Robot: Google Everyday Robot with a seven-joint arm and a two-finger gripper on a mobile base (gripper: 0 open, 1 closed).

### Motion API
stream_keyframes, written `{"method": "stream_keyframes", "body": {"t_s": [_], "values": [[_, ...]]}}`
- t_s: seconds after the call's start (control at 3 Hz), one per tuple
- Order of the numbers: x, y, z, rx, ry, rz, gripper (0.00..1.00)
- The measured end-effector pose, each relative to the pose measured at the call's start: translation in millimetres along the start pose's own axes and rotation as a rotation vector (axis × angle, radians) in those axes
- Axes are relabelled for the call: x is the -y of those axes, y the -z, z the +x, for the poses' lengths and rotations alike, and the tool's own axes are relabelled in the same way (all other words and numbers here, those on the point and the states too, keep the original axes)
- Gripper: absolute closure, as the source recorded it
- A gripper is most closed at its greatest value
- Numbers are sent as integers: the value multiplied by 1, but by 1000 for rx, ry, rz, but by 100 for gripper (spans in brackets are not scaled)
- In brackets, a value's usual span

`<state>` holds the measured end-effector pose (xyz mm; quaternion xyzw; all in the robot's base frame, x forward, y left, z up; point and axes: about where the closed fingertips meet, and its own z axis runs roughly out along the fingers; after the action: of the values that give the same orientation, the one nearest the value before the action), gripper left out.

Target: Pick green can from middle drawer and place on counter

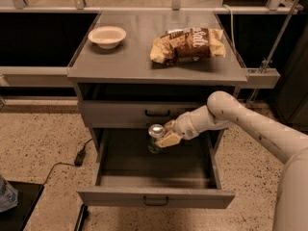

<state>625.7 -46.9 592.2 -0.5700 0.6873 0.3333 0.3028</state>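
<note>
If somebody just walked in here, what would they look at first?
The robot's tan gripper holds the small silver-topped green can over the inside of the open grey metal drawer. Above, on the flat grey counter, lie a crinkly brown chip bag and a white bowl.

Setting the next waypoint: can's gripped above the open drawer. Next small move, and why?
Probably pull back and up: the gripper, shut on the green can, hangs over the middle drawer, just below the upper drawer front and well under the counter.
</note>
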Motion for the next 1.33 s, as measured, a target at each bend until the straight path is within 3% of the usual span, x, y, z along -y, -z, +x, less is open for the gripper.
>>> {"method": "stream_keyframes", "body": {"t_s": [0.33, 0.67, 1.0, 1.33], "values": [[0, 0, 0, -3, 1, 0, 100], [12, 48, -5, -81, -1, 115, 100], [30, 154, -19, -185, -4, 324, 100], [30, 154, -19, -185, -4, 324, 100]]}}
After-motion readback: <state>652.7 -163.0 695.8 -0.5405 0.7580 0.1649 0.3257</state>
